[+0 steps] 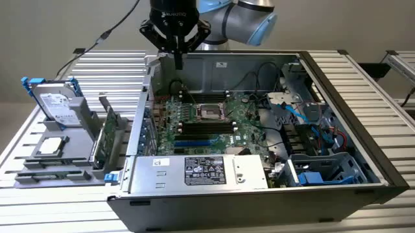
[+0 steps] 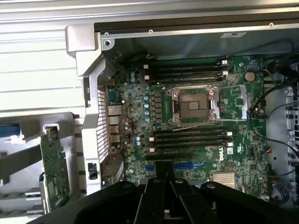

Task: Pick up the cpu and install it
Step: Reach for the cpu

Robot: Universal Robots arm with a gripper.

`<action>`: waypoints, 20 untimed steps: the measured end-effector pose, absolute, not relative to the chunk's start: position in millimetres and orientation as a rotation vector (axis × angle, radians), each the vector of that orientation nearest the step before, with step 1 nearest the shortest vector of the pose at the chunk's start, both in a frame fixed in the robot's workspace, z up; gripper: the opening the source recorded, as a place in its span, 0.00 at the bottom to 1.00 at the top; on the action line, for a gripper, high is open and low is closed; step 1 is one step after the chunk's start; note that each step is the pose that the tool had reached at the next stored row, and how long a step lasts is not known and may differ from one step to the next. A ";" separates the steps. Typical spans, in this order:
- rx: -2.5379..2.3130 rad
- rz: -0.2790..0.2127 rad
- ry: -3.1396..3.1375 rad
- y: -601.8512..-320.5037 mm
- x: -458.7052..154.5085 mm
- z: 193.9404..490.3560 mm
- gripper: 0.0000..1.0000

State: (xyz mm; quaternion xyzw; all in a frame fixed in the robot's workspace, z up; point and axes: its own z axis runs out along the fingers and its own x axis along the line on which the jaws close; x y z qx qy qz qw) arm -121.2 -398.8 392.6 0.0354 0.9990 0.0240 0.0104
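My end effector, clenched on nothing, hangs above the open computer case. The cpu lies in a grey holder at the table edge on the exterior view's left. As I judge it, a tilted placement could bend pins in the bare socket.

Slatted metal table carries an open computer case and, seemingly, a grey parts rack.

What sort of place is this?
Probably a robotics lab bench for PC assembly: open computer case on a slatted aluminium table, robot arm above, cpu in a parts rack.
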 end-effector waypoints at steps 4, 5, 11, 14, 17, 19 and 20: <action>0.110 0.075 3.118 -398.8 -121.2 392.6 0.11; 0.110 0.075 3.118 -398.8 -121.2 392.6 0.11; 0.110 0.075 3.118 -398.8 -121.2 392.6 0.11; 0.111 0.075 3.118 -398.8 -122.0 392.6 0.11; 0.110 0.075 3.118 -398.8 -131.7 392.6 0.11; 0.110 0.075 3.118 -398.8 -140.7 392.6 0.11; 0.110 0.075 3.118 -398.8 -145.2 392.6 0.11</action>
